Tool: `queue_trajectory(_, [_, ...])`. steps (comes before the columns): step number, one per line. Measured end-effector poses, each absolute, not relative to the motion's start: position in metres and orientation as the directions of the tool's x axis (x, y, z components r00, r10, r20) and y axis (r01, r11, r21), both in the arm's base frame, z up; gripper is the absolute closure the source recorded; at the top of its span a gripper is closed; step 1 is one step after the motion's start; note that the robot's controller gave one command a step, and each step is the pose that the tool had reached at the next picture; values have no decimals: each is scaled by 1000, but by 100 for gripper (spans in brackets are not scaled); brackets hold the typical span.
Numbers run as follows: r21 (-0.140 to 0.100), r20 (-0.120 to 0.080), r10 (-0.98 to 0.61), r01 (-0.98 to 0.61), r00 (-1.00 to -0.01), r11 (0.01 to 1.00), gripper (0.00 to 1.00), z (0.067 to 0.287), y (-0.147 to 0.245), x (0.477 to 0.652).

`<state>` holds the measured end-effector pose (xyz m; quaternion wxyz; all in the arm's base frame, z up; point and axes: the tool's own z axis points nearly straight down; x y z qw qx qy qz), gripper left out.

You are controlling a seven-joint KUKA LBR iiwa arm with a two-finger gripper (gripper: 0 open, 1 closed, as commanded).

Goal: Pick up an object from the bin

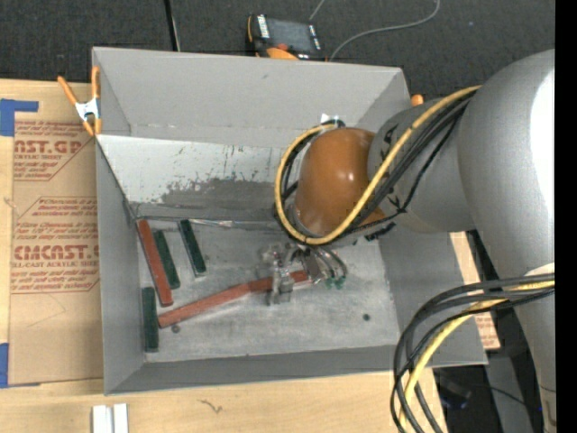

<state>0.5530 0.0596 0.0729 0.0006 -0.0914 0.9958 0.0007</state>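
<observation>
My gripper (280, 279) is low over the bin floor, right of the middle, under the arm's orange cover. It sits on the right end of a long reddish-brown stick (215, 303). That stick lies flat and runs diagonally down-left from the gripper toward the bin's lower left. The small green tips of the gripper's own tubes show at its right side.
At the left of the bin lie another reddish-brown stick (154, 262), two short dark green sticks (167, 258) (192, 247), and one more green stick (149, 319) along the left wall. The arm and its cables hang over the bin's right side.
</observation>
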Motion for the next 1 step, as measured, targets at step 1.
queue_trajectory(1, [-2,-11,-335,-335,-942,942,100,201,73,573])
